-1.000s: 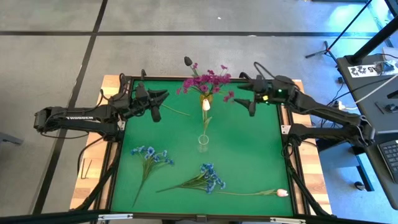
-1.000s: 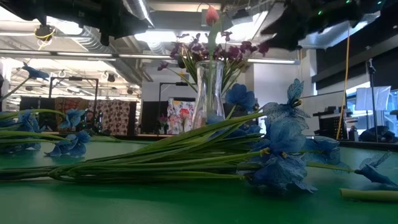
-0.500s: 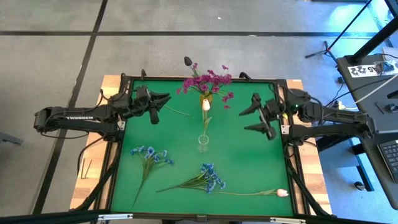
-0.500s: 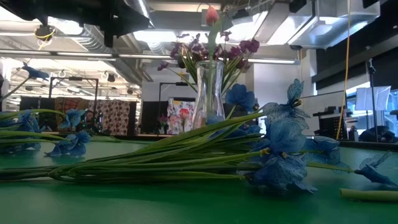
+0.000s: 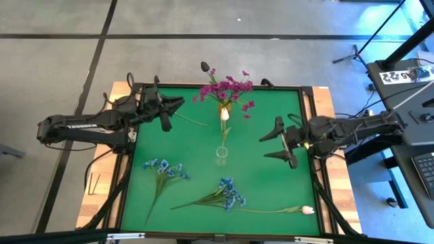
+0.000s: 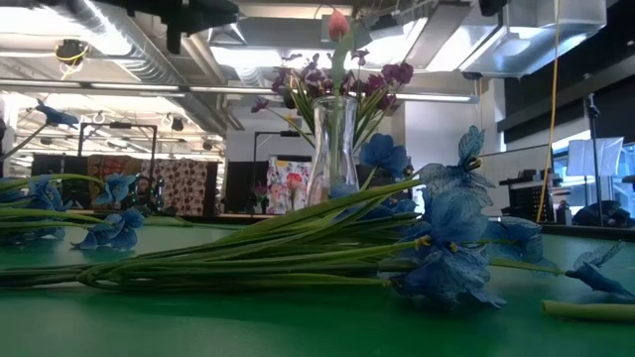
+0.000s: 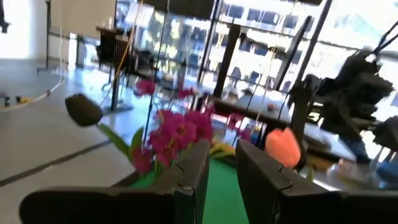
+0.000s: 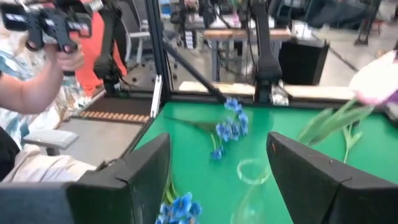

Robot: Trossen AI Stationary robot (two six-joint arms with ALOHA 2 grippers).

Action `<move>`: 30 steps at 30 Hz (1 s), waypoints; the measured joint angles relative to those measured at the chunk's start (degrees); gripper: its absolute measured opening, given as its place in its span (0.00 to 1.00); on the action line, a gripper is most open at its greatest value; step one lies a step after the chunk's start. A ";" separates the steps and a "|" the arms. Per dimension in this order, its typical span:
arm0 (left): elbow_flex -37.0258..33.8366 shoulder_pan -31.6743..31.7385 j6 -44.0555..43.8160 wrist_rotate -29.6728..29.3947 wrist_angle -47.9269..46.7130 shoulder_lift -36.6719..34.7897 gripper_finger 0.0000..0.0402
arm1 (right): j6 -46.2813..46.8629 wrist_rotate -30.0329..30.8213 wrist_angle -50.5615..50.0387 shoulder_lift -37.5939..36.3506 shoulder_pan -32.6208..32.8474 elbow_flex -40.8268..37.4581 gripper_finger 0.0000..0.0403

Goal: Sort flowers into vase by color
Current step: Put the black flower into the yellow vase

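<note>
A clear glass vase (image 5: 222,154) stands at mid-table. In the low view the vase (image 6: 334,149) carries a pink tulip bud (image 6: 337,24), with magenta sprays in another vase behind it. From above, the magenta sprays (image 5: 224,89), the pink bud (image 5: 224,114) and a near-black bud (image 5: 205,66) show toward the far edge. Blue sprays (image 5: 163,169) (image 5: 228,192) and a pale pink tulip (image 5: 307,210) lie flat on the green mat. My left gripper (image 5: 173,113) (image 7: 222,168) hovers far left, fingers slightly apart. My right gripper (image 5: 264,147) (image 8: 217,180) is wide open, right of the vase, pointing left.
A loose green stem (image 5: 193,121) lies on the mat just right of my left gripper. The table has a raised dark frame (image 5: 310,135). A person (image 8: 37,68) with a hand-held device sits beyond the table's near side. Bare mat lies between the vase and my right gripper.
My right gripper has drawn back from the magenta sprays at the far edge toward the near edge. It stays open and now stands level with the vase on its right. My left arm has shifted slightly. The flowers have not moved.
</note>
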 joint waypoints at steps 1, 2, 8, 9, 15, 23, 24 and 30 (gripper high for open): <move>0.96 0.00 0.02 -0.02 -2.47 0.08 0.19 | 0.47 1.19 -0.25 0.37 1.09 0.00 0.66; 1.87 0.00 -0.03 -0.02 -5.18 0.11 0.19 | 0.96 2.39 -0.42 0.65 2.05 0.00 0.66; 6.59 0.04 -5.49 -5.46 -21.04 0.38 0.19 | 1.07 7.71 -1.58 1.52 5.53 0.00 0.66; 7.01 0.04 -6.60 -6.93 -23.18 0.63 0.19 | 0.95 8.53 -1.60 1.50 5.49 0.00 0.66; 7.61 2.53 -15.41 -9.17 -33.30 2.45 0.19 | -2.26 13.88 -1.53 1.50 5.44 0.00 0.66; 7.59 11.46 -24.39 -7.85 -38.55 7.88 0.28 | -4.96 16.23 -1.54 1.50 5.42 0.00 0.66; 7.59 12.41 -25.69 -6.68 -38.55 8.99 0.31 | -5.02 16.39 -1.54 1.50 5.42 0.00 0.66; 7.59 16.83 -33.19 -1.70 -38.72 17.23 0.41 | -6.52 17.78 -1.53 1.50 5.42 0.00 0.66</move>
